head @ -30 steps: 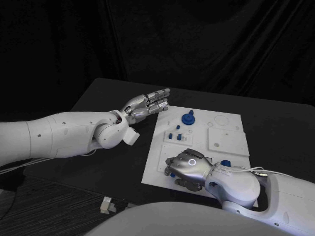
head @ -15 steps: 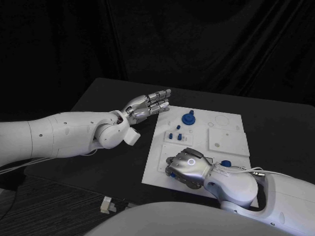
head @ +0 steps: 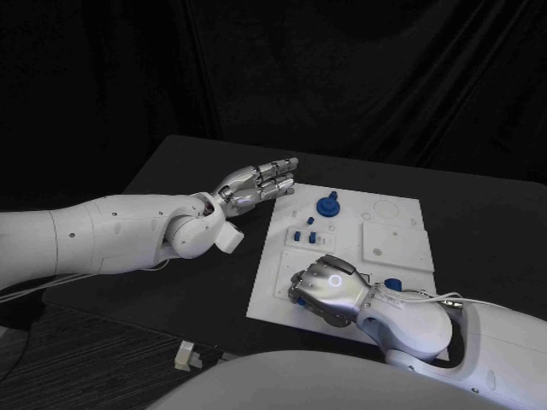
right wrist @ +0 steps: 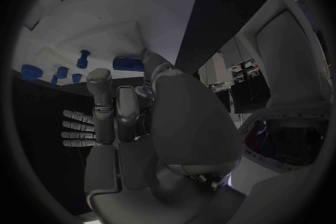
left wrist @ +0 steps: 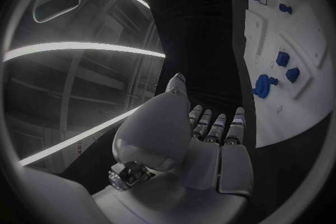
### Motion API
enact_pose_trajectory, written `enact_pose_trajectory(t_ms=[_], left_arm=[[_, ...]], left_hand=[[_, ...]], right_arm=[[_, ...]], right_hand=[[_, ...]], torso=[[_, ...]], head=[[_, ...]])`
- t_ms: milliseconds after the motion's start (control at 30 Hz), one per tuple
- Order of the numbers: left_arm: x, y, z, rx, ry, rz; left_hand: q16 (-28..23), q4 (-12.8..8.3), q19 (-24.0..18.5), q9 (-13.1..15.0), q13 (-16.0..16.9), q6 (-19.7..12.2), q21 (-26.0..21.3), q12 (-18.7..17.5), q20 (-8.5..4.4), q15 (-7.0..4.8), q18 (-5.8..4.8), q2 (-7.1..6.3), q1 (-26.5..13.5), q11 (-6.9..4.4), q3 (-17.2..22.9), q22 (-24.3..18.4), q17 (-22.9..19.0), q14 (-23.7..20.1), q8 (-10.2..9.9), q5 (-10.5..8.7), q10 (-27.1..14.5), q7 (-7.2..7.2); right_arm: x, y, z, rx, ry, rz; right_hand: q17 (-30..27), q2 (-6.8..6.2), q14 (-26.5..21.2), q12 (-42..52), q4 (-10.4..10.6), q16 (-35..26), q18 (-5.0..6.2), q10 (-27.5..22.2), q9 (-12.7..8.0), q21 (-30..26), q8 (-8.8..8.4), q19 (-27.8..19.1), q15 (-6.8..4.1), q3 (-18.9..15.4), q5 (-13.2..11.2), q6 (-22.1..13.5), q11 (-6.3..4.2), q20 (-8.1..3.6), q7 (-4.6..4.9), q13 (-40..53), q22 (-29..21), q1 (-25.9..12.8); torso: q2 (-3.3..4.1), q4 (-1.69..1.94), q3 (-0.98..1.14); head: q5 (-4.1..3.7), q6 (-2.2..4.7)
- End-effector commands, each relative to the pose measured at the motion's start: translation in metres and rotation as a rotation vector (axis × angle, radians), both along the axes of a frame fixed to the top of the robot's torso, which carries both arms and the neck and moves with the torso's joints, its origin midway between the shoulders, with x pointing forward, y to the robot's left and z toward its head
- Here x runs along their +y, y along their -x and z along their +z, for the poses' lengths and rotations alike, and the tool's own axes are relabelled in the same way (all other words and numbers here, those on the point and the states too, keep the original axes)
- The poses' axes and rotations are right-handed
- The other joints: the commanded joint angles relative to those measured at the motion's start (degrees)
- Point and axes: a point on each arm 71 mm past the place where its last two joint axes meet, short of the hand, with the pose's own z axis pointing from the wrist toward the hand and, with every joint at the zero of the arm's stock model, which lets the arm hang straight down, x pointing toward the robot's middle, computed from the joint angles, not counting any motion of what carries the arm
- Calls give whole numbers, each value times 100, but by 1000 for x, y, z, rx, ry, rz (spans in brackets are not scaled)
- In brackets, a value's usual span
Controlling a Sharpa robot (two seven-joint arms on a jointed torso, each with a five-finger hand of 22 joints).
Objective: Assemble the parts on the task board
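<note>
Right robot hand [head: 328, 290]: is curling its fingers down onto the near part of the task board [head: 392, 253]; a bit of blue is showing under the fingertips at its near-left side, but whether the fingers are grasping a part I cannot tell.
Right robot hand, wrist view [right wrist: 129, 117]: fingers are bending inward, with a blue cylindrical part [right wrist: 128, 63] lying just beyond the fingertips on the white board; contact is not clear.
Left robot hand [head: 256, 181]: is hovering released, fingers stretched out flat and close together, holding nothing, just off the far-left corner of the board and well apart from the right robot hand.
Left robot hand, wrist view [left wrist: 210, 134]: palm is lying open with straight fingers, the board's edge just beside the fingertips.
Blue part beside right robot hand [head: 393, 284]: is lying on the board just beyond the right robot hand's wrist.
Small blue parts [head: 302, 234]: are standing in the board between the two robot hands, beyond the right one.
Blue knob [head: 328, 206]: is standing upright near the board's far edge, near the left robot hand's fingertips.
Desk [head: 483, 213]: is carrying the board in its middle.
</note>
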Motion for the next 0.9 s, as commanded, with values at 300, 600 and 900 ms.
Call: enact_pose_trajectory(t_ms=[300, 600, 900], left_arm=[[0, 1, 0, 3, 14, -4], [-1, 1, 0, 4, 15, -8], [-2, 1, 0, 5, 16, -10]], left_hand=[[37, -23, 30, 10, 9, 45, 25, 21, -8, 37, 80, 14, 68, -57, 29, 1, 4, 13, 30, 55, -1, 25], [36, -24, 32, 10, 9, 43, 26, 20, -8, 36, 80, 16, 71, -56, 29, 3, 4, 13, 31, 68, 0, 26], [38, -23, 33, 10, 10, 47, 27, 24, -8, 35, 80, 17, 72, -54, 29, 3, 4, 13, 32, 72, 0, 26]], right_arm=[[-15, -7, 17, 121, -232, -87], [-33, -24, 32, 347, -434, -233], [-47, -42, 23, 468, -470, -341]], right_hand=[[-122, -68, 115, -1134, 249, -32, -58, 56, 345, 157, 39, 109, -67, 196, -214, 142, -37, -94, 86, -1285, 589, -68], [-298, -214, 155, -2652, 509, -114, -75, 123, 428, 226, -89, 212, -112, 389, -293, 214, -62, -100, 83, -2727, 600, 20], [-806, -266, -81, -3344, 628, -370, -27, 295, 482, -77, -175, 48, -84, 483, -244, 180, -27, -83, 117, -3080, 530, 118]], torso=[[-1, 0, 0], [-4, -1, 2], [-4, 0, 0]], head=[[49, 1], [77, 1], [94, 1]])
